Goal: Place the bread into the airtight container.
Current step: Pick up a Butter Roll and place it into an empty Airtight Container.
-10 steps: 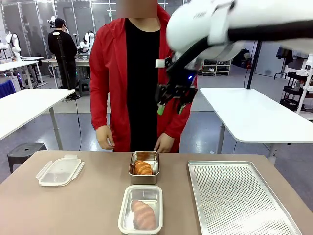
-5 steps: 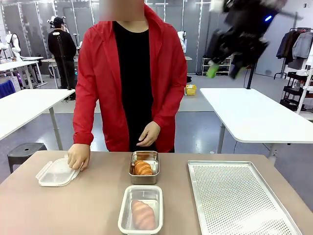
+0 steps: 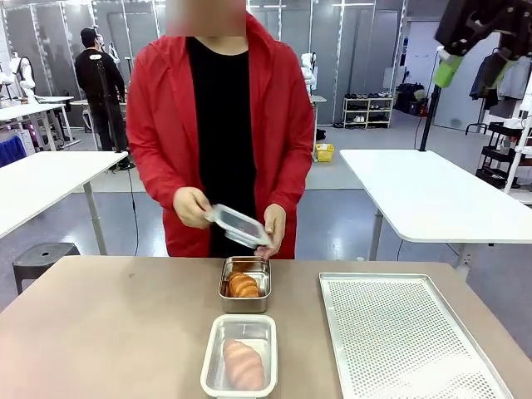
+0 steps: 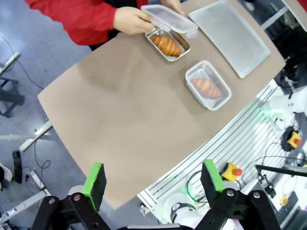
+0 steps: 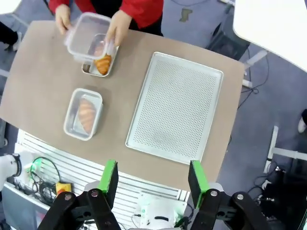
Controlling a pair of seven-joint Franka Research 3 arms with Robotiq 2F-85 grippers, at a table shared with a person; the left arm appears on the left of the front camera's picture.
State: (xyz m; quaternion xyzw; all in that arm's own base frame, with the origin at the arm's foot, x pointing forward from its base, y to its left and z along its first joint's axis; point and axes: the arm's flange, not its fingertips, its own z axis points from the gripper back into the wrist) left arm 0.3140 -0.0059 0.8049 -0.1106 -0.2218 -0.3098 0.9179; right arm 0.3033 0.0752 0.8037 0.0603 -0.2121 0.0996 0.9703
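A clear airtight container (image 3: 241,319) stands at the table's near edge with a bread roll (image 3: 243,364) lying in it. Behind it a steel pan (image 3: 223,288) holds another bread (image 3: 243,285). The person holds the clear lid (image 3: 238,225) in both hands just above the pan. My right gripper (image 3: 472,71) hangs open high at the top right, far from the table. From above, the right wrist view shows its gripper (image 5: 153,173) open away from the container (image 5: 72,125) and lid (image 5: 88,36). My left gripper (image 4: 152,175) is open, high above the table's corner.
A large perforated metal tray (image 3: 407,332) lies on the right half of the table. The left half of the brown table (image 3: 108,332) is bare. White tables stand behind the person at both sides.
My right arm has swung up and away to the top right. The person has picked the lid up from the table's left and brought it over the steel pan.
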